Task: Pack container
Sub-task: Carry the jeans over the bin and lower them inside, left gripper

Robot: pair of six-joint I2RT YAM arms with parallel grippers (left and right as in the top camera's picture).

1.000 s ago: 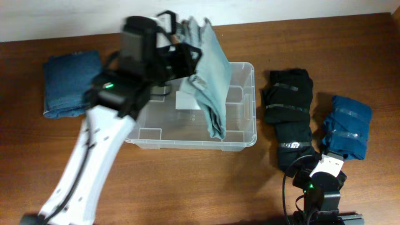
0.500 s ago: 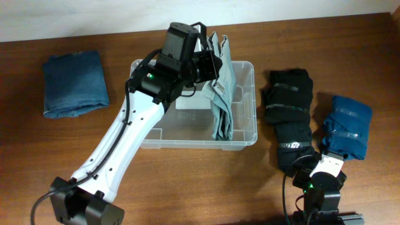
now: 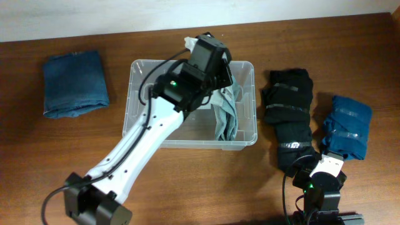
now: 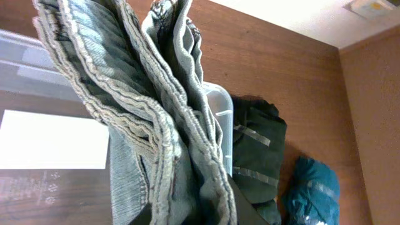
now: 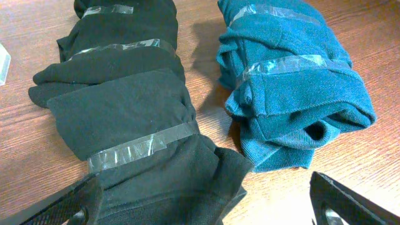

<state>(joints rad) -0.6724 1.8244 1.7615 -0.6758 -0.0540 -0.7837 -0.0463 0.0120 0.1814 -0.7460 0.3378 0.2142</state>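
The container [image 3: 133,100] is a clear plastic tub in the middle of the table, with a white label [image 4: 50,140] on its base. My left gripper [image 3: 209,59] is over the tub's far right part, shut on a grey-green denim garment [image 3: 226,115]. The garment hangs down into the tub's right end. In the left wrist view the denim folds [image 4: 156,112] fill the middle of the frame and hide the left gripper [image 4: 187,215] at the bottom edge. My right gripper [image 5: 206,212] stands open low at the front right, just over the near end of a taped black bundle [image 5: 125,94].
A taped teal bundle [image 3: 347,125] lies right of the black bundle [image 3: 289,119], both to the right of the tub. A folded blue denim piece [image 3: 74,82] lies at the far left. The left arm stretches diagonally over the tub's front left.
The left arm has swung to the right with the grey-green garment, which now hangs lower into the tub's right end. The right arm has not moved.
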